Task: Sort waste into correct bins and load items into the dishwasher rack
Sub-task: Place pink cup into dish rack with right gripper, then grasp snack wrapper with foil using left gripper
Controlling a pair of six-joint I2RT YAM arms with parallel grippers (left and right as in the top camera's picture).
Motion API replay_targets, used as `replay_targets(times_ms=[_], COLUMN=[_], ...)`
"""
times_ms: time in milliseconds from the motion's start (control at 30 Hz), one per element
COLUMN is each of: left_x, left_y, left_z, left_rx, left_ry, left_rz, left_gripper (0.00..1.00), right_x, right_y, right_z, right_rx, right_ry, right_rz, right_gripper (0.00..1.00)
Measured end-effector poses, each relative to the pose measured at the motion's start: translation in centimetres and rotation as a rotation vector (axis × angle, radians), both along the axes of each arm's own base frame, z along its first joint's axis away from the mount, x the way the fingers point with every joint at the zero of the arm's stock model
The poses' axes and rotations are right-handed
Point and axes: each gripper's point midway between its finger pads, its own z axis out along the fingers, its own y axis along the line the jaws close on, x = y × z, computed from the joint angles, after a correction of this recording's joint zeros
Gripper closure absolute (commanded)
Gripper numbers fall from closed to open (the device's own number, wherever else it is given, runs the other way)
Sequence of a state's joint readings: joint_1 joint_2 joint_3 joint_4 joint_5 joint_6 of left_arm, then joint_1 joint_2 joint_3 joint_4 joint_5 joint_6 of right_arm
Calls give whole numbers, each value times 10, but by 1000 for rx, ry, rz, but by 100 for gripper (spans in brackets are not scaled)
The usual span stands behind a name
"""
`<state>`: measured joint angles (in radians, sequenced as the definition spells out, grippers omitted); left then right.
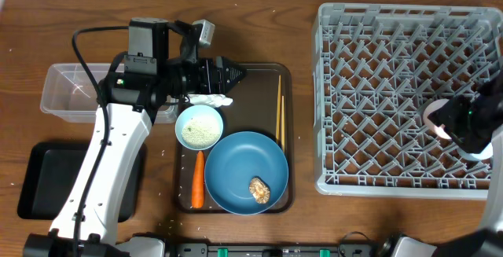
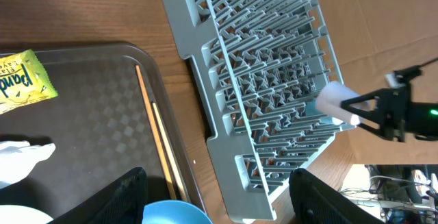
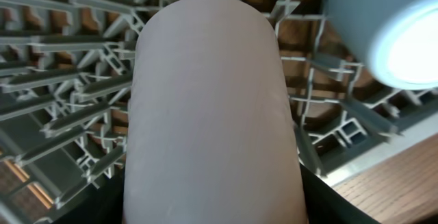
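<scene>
Even bright light; glare on light-blue cup (image 3: 404,39).

A dark brown serving tray (image 1: 255,100) is sitting mid-tabletop (image 1: 259,21), reaching closer to the near edge than the far one.

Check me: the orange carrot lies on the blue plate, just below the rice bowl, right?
No. The overhead view shows the carrot on the brown tray beside the blue plate, not on it. It is just below the rice bowl.

Overhead looks straight down; both wrist views face the rack (image 1: 377,92), right one close up
</scene>
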<state>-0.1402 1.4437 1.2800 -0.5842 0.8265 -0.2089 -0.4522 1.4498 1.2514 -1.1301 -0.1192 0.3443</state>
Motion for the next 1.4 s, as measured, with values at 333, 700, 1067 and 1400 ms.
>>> replay_targets(times_ms=[333,700,1067,1400], left_x=[0,-12,5,76], left_y=[4,21,72,61], left_z=[-5,-41,-64,-139], left_rx=[28,238,514,575], left_ry=[13,105,81,44], left_rz=[20,97,289,287], left_gripper=[33,33,32,32], right_x=[8,34,33,41], right_y=[5,38,146,173], right_z=[-30,39,138,114], right_rx=[95,66,24,78], right_ry=[70,-214,-581,-501], right_rz=[-24,142,547,629], right_gripper=[16,14,13,15])
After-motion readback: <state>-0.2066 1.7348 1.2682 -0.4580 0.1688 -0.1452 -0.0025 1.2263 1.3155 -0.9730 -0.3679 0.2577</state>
